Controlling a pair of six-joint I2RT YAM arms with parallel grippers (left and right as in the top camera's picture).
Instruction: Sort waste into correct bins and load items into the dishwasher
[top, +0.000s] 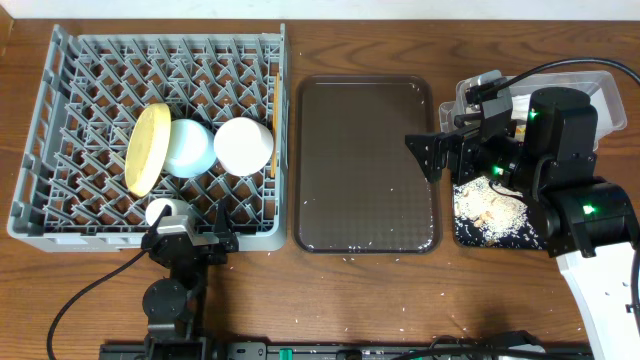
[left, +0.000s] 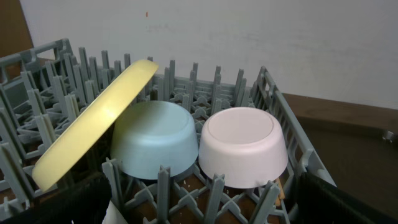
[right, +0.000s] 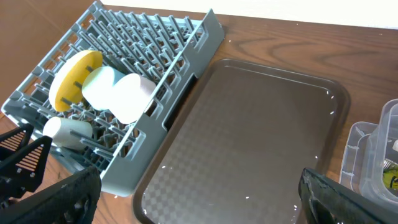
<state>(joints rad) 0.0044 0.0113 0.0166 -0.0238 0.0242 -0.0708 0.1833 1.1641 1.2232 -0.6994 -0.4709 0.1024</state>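
The grey dish rack (top: 60, 215) holds the yellow plate (top: 147, 150) on edge, the light blue bowl (top: 190, 148) and the white bowl (top: 243, 145), both upside down. All three also show in the left wrist view: plate (left: 93, 130), blue bowl (left: 152, 140), white bowl (left: 242, 146). Thin wooden chopsticks (top: 272, 110) lie along the rack's right wall. My left gripper (top: 190, 240) is open and empty at the rack's front edge. My right gripper (top: 428, 157) is open and empty over the brown tray's right edge. Rice scraps (top: 490, 205) lie in the black tray (top: 460, 238). A green-yellow sachet (right: 392, 177) lies in the clear tub (top: 610, 85). The napkin is not visible.
The dark brown serving tray (top: 365, 110) lies between the rack and the bins, with a few rice grains on it. A white cylindrical object (top: 160, 210) lies in the rack's front row. Loose grains dot the wooden table (top: 330, 300) near the front edge.
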